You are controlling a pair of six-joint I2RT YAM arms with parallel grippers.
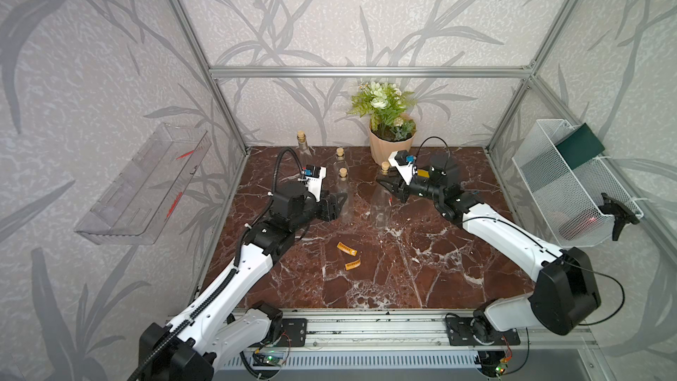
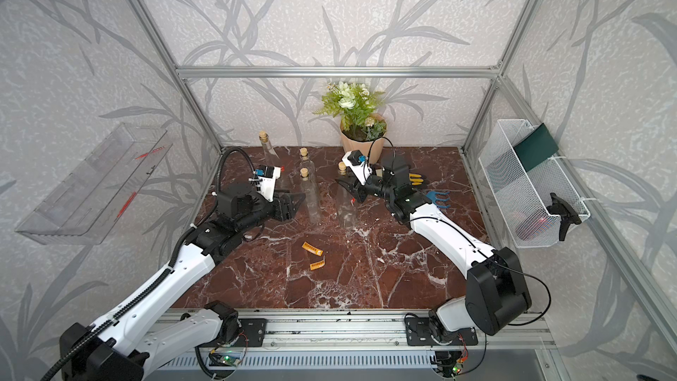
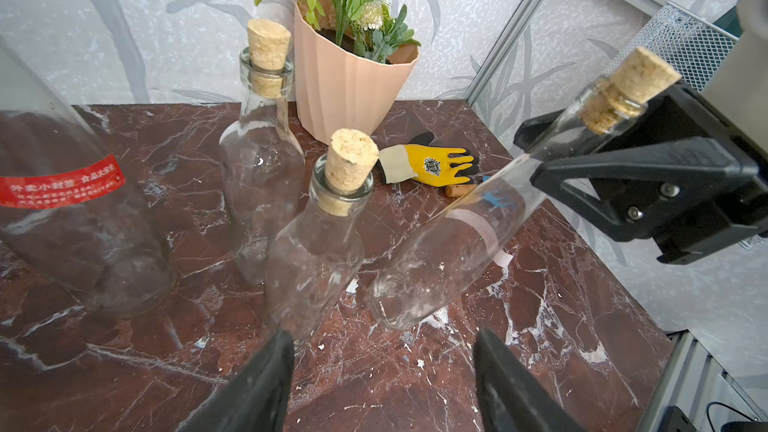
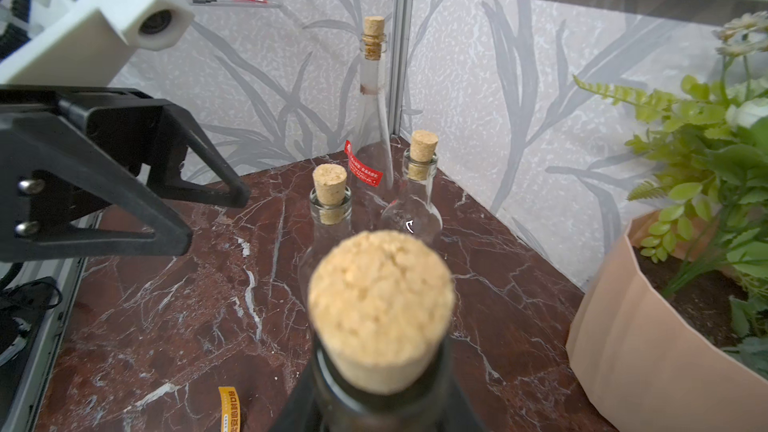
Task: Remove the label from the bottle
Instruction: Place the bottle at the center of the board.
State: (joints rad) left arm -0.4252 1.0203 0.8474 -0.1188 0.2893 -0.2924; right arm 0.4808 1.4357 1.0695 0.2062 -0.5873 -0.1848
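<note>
A clear corked bottle leans over on the marble table, and my right gripper is shut on its neck just under the cork. A pale band crosses this bottle's body. My left gripper stands open, well above the table, with nothing between its fingers. A tall bottle at the back left carries a red label. Two small corked bottles stand between the arms. Two orange labels lie loose on the table.
A potted plant stands at the back. Behind the right arm lie a yellow glove and a blue object. A wire basket hangs on the right wall and a clear shelf on the left wall.
</note>
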